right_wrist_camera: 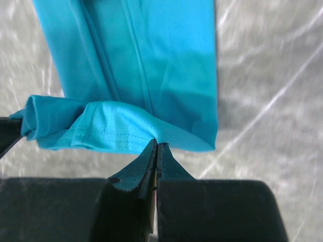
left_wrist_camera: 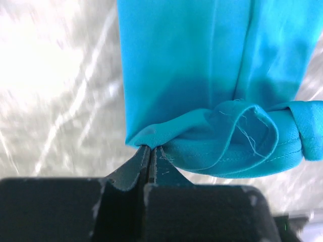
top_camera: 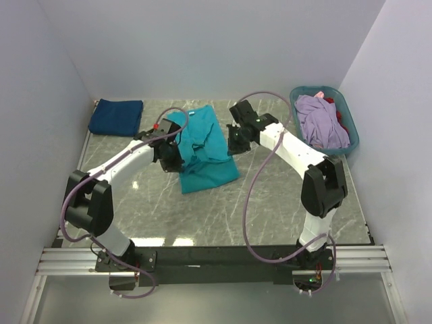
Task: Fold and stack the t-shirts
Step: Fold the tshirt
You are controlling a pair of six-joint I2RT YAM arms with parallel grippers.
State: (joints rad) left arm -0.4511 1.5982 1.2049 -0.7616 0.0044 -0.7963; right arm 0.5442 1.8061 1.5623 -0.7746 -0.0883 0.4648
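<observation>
A teal t-shirt (top_camera: pixel 204 152) lies part-folded in the middle of the marble table, bunched where both grippers pinch it. My left gripper (top_camera: pixel 177 156) is shut on its left edge; in the left wrist view the jaws (left_wrist_camera: pixel 149 147) nip a fold of teal t-shirt (left_wrist_camera: pixel 202 91). My right gripper (top_camera: pixel 234 143) is shut on the right edge; its tips (right_wrist_camera: pixel 156 144) hold the hemmed teal t-shirt (right_wrist_camera: pixel 136 75). A folded navy t-shirt (top_camera: pixel 116 116) lies at the back left. Lavender (top_camera: pixel 320 121) and red (top_camera: pixel 339 118) t-shirts sit in the basket.
A teal-blue plastic laundry basket (top_camera: pixel 350 128) stands at the back right by the wall. White walls enclose the table on three sides. The arms' bases sit on a rail (top_camera: pixel 216 260) at the near edge. Purple cables loop off both arms.
</observation>
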